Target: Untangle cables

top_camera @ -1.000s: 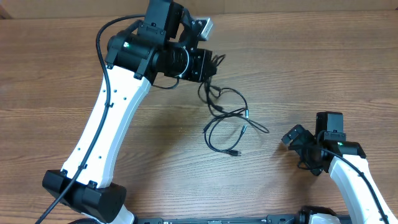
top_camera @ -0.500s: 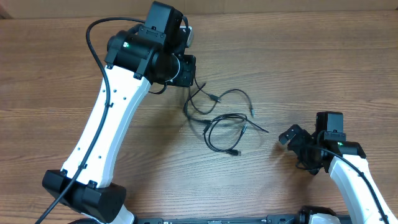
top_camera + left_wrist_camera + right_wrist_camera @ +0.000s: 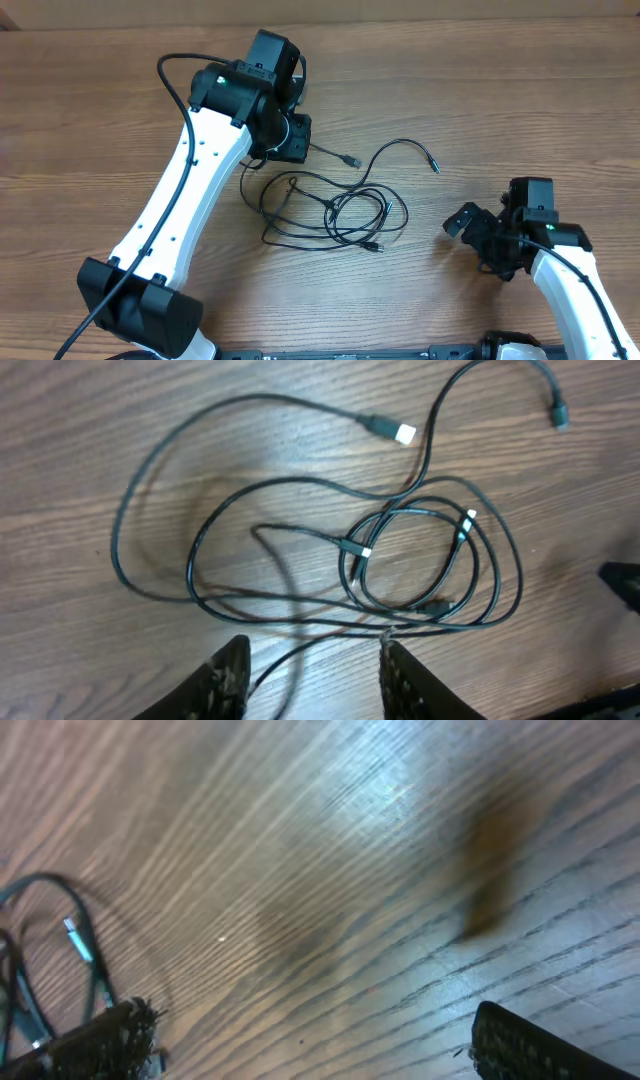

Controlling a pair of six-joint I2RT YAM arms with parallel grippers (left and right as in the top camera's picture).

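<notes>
Cables [image 3: 335, 205] lie in overlapping loops at the middle of the table [image 3: 520, 90], with several plugs free at the edges and strands crossing where the rings nest. The left gripper [image 3: 314, 665] hangs just above the heap's near edge, jaws partly open and clamping nothing. One blurred strand runs between its fingers, apparently so that a single cord can be picked out. The right gripper [image 3: 310, 1030] sits well apart, low over bare wood, spread and likewise empty, probably waiting to pin a second end.
</notes>
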